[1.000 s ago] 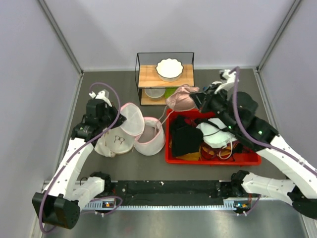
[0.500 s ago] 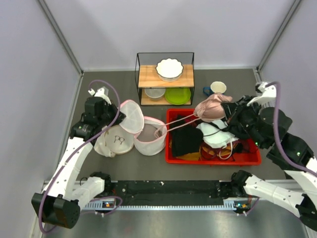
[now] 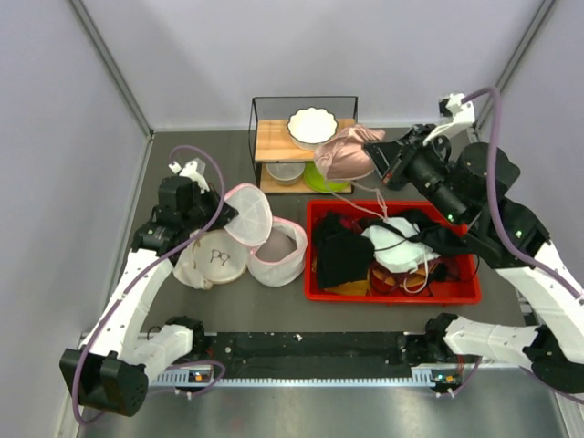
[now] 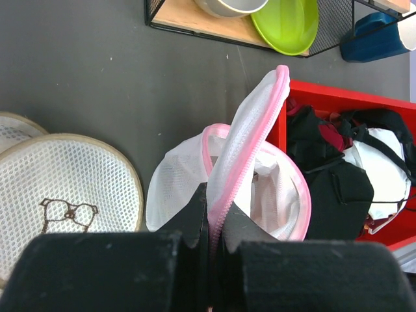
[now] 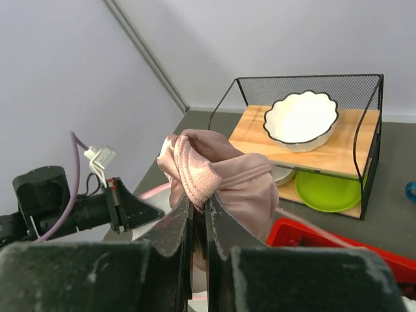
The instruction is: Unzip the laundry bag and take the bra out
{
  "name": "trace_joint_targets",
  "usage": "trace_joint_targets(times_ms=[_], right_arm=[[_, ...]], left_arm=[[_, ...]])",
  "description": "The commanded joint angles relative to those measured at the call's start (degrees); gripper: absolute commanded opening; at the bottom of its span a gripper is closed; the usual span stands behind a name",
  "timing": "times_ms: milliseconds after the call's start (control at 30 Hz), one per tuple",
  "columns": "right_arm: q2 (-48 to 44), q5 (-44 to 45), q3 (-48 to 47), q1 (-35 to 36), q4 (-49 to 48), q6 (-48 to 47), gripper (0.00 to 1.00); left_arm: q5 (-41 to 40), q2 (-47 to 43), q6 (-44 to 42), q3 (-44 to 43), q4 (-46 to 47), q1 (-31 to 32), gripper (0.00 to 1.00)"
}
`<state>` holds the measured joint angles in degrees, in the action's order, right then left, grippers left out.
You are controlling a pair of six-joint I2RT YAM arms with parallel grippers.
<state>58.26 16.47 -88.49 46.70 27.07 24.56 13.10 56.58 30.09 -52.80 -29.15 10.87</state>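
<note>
The laundry bag (image 3: 276,255) stands open on the table, white mesh with a pink zipper band. My left gripper (image 3: 225,212) is shut on its raised flap (image 3: 248,216). In the left wrist view the gripper (image 4: 211,209) pinches the pink zipper edge of the laundry bag (image 4: 175,188). The dusty-pink bra (image 3: 341,155) hangs bunched in the air in front of the wire shelf, held by my right gripper (image 3: 374,161), its thin straps trailing down over the red bin. In the right wrist view the gripper (image 5: 199,205) is shut on a fold of the bra (image 5: 244,179).
A red bin (image 3: 392,297) holding black and white garments sits right of the bag. The wire shelf (image 3: 305,100) at the back carries a white bowl (image 3: 312,126) and a green plate (image 4: 289,26). A cream mesh round piece (image 3: 212,260) lies left of the bag. A blue cup (image 4: 377,39) stands near the shelf.
My right arm swung the bra right over the bin, then lifted it back toward the shelf; the straps came free of the bag. The left gripper kept hold of the flap.
</note>
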Motion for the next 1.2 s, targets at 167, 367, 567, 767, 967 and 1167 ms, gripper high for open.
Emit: trace_joint_targets(times_ms=[167, 367, 567, 767, 967, 1167], right_arm=[[-6.2, 5.1, 2.0, -0.3, 0.4, -3.5, 0.00], [-11.2, 11.9, 7.0, -0.3, 10.4, -2.3, 0.00], [-14.0, 12.9, 9.1, -0.3, 16.6, 1.1, 0.00], [-12.7, 13.9, 14.0, -0.3, 20.0, 3.4, 0.00], [-8.3, 11.0, 19.0, -0.3, 19.8, 5.2, 0.00], [-1.8, 5.2, 19.8, -0.3, 16.5, 2.2, 0.00]], left_arm=[[1.5, 0.6, 0.1, 0.3, 4.0, -0.2, 0.00], [0.7, 0.1, -0.5, 0.2, 3.8, -0.3, 0.00], [-1.1, -0.1, -1.1, -0.9, 2.4, -0.3, 0.00], [-2.2, -0.8, -1.2, -0.2, 2.5, -0.3, 0.00], [-1.3, -0.8, -0.7, 0.9, 2.5, -0.3, 0.00], [-0.4, -0.1, -0.4, 1.6, 3.0, -0.2, 0.00]])
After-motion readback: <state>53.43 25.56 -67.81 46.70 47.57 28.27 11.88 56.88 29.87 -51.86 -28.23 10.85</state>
